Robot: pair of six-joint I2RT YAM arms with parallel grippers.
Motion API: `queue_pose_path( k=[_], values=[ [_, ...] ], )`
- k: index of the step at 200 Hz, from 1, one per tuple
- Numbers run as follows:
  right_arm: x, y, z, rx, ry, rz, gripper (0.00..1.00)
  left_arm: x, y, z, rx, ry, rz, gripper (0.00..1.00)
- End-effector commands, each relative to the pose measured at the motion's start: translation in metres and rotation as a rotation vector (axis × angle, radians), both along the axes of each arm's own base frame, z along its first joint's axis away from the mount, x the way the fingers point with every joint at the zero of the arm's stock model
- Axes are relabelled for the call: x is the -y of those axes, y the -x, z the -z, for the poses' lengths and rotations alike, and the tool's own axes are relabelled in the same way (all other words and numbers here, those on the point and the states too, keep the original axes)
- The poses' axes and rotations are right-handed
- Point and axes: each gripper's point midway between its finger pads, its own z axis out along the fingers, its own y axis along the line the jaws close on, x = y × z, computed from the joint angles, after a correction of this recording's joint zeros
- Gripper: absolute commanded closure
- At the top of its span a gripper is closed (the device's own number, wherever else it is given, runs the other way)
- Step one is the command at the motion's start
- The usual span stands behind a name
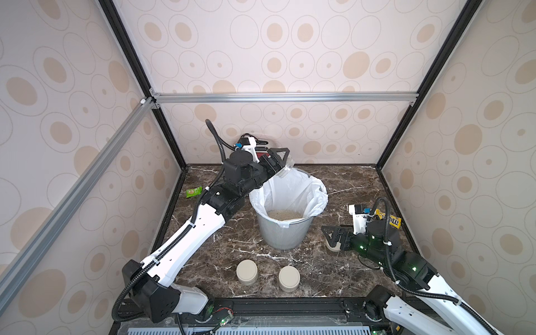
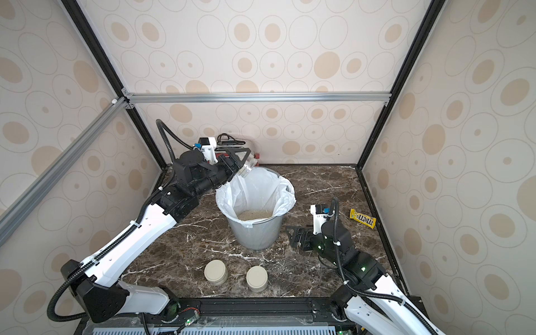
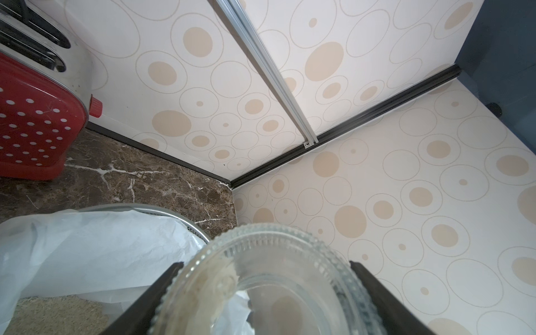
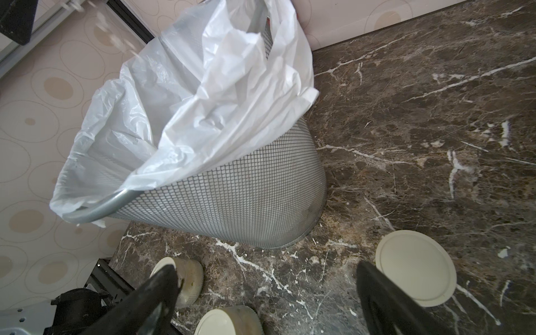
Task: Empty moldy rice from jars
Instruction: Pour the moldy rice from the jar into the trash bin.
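Note:
My left gripper [image 1: 280,163] [image 3: 265,268] is shut on a lidless clear glass jar [image 1: 286,171] [image 2: 248,170] [image 3: 269,290], tilted mouth-down over the back-left rim of the grey mesh bin [image 1: 284,236] [image 2: 255,236] [image 4: 232,200]. The jar looks nearly empty, with a pale film on its wall. Moldy rice [image 1: 285,214] [image 2: 255,215] [image 3: 58,314] lies in the bin's white liner. Two lidded jars [image 1: 246,271] [image 1: 289,277] [image 4: 188,275] stand near the front edge. My right gripper [image 1: 326,236] [image 2: 291,236] [image 4: 265,275] is open and empty, raised beside the bin, above a loose cream lid [image 4: 416,266].
A red dotted toaster [image 3: 34,130] stands against the back wall behind the bin. A yellow candy packet [image 2: 362,222] lies at the right wall and a green packet [image 1: 193,192] at the left wall. Patterned walls close in three sides.

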Motion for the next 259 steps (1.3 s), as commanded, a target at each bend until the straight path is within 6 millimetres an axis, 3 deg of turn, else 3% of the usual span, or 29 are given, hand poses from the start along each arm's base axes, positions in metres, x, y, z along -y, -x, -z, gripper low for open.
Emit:
queue_pose_path(
  k=[1, 49, 105, 139, 174, 215, 259],
  values=[
    [0.000, 0.000, -0.001, 0.003, -0.017, 0.009, 0.02, -0.008, 0.006, -0.035, 0.092, 0.038, -0.006, 0.53],
    [-0.001, 0.000, 0.000, 0.000, -0.021, 0.005, 0.02, -0.010, 0.010, -0.044, 0.130, -0.027, -0.006, 0.53],
    [0.002, 0.000, -0.001, 0.007, -0.013, 0.016, 0.02, -0.010, 0.009, -0.036, 0.113, -0.029, -0.009, 0.53],
    [0.003, 0.000, -0.002, 0.009, -0.008, 0.014, 0.02, -0.009, 0.009, -0.044, 0.140, -0.043, -0.002, 0.53],
    [0.005, 0.002, 0.002, 0.001, -0.009, 0.024, 0.02, -0.008, 0.008, -0.026, 0.095, -0.021, 0.000, 0.53],
    [0.010, 0.005, 0.004, 0.002, -0.010, 0.035, 0.02, -0.010, 0.010, -0.049, 0.154, -0.067, -0.004, 0.53],
    [0.013, 0.007, 0.006, -0.002, -0.018, 0.047, 0.02, -0.016, 0.015, -0.028, 0.142, -0.156, -0.036, 0.54]
  ],
)
